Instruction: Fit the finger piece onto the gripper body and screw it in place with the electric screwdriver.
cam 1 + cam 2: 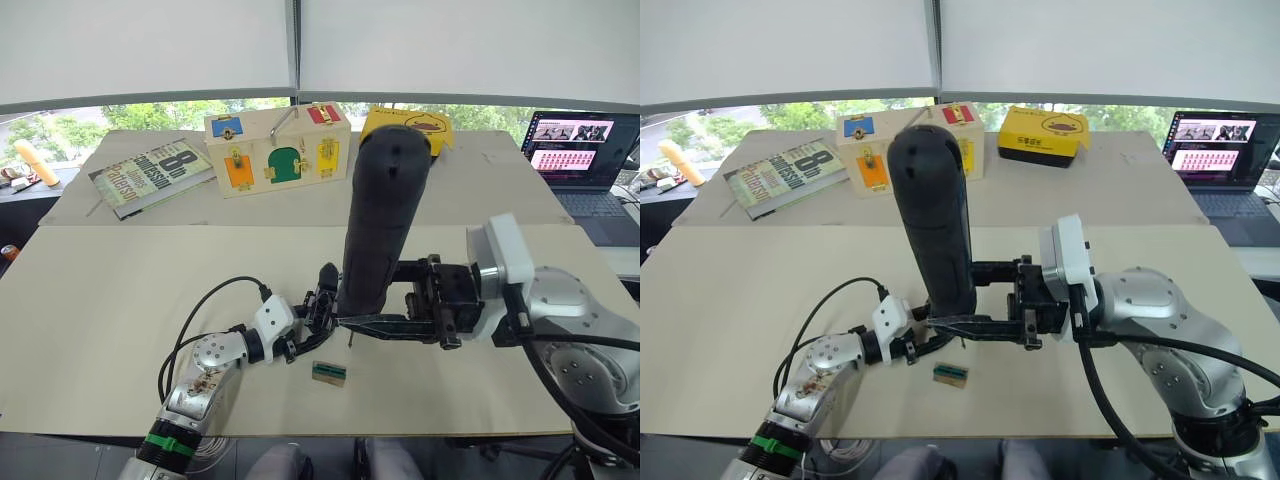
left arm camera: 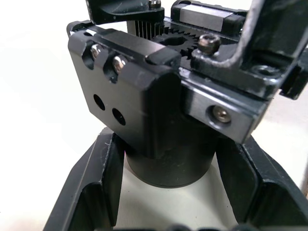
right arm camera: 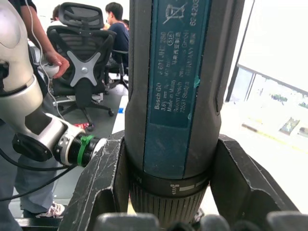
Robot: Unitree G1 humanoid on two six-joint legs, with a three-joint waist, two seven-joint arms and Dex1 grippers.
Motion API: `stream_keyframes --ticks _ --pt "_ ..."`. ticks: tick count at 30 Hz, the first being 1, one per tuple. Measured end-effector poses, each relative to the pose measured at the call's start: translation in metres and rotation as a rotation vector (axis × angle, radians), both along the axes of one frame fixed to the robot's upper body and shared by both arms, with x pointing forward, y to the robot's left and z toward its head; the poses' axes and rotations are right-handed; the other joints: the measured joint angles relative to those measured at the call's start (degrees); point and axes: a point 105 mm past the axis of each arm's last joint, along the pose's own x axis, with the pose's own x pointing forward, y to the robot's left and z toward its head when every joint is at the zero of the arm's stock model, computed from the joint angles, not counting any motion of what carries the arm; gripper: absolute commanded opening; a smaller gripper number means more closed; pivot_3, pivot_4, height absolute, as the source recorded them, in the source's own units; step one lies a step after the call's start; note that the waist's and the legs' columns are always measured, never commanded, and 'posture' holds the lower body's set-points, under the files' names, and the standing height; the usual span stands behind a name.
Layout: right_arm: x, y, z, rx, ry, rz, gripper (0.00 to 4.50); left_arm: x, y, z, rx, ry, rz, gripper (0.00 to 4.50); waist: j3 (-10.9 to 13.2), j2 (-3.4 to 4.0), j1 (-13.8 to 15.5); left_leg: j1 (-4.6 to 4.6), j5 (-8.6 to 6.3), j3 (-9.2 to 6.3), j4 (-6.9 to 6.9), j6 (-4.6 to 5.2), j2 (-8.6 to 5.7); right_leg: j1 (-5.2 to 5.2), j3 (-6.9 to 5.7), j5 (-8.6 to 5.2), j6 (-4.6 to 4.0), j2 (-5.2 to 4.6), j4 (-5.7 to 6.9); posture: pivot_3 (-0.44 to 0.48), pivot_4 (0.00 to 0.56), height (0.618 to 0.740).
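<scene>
Item one: the electric screwdriver [image 1: 383, 220], a thick dark cylinder standing upright over the middle of the near table, bit end down. The right gripper [image 1: 350, 322] is closed around its lower barrel, just above the ribbed collar, one finger on each side as the right wrist view shows. It looks rigid and fairly heavy, top-heavy when held this low; the casing seems smooth, so a firm clamp near the collar is the sensible hold, and tilt is the risk. A thin metal bit [image 1: 350, 340] hangs below the fingers, close over the work. Item two: the gripper body [image 2: 159, 96], a chunky black metal block with screws, gear teeth and a round base, held off the table by the left gripper [image 1: 303, 336], whose fingers are closed on either side of that base. Hard, dense, unlikely to deform; the round base could turn under screwing torque. Item three: the finger piece, which I cannot pick out with certainty among the black parts at the block. Nearby, untouched: a small green-and-tan block [image 1: 329, 373] on the table.
</scene>
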Motion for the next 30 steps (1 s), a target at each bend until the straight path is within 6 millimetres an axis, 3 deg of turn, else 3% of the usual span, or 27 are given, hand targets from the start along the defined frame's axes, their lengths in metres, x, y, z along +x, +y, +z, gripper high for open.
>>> stream_keyframes --ticks 11,19,30 --pt "0.007 0.031 0.032 0.073 0.022 0.075 1.91 0.003 -0.002 0.000 0.001 0.012 -0.041 2.28 -0.01 0.01 0.15 0.00 0.01 0.00 -0.01 -0.01 -0.02 -0.02 -0.02 0.02 -0.03 -0.06 0.08 0.000 0.150 0.740" --pt "0.028 0.049 0.017 0.019 0.018 0.011 1.91 0.004 -0.002 0.001 0.003 0.019 -0.053 2.28 -0.02 0.02 0.16 0.00 0.01 -0.01 0.01 -0.01 -0.07 -0.05 -0.04 0.02 -0.03 -0.09 0.15 0.000 0.150 0.740" --pt "0.032 0.053 0.008 -0.011 -0.004 0.010 1.91 0.004 -0.002 0.002 0.005 0.026 -0.054 2.28 -0.02 0.02 0.03 0.00 0.01 -0.01 0.00 -0.02 -0.07 -0.05 -0.05 0.02 -0.03 -0.08 0.15 0.000 0.150 0.740"
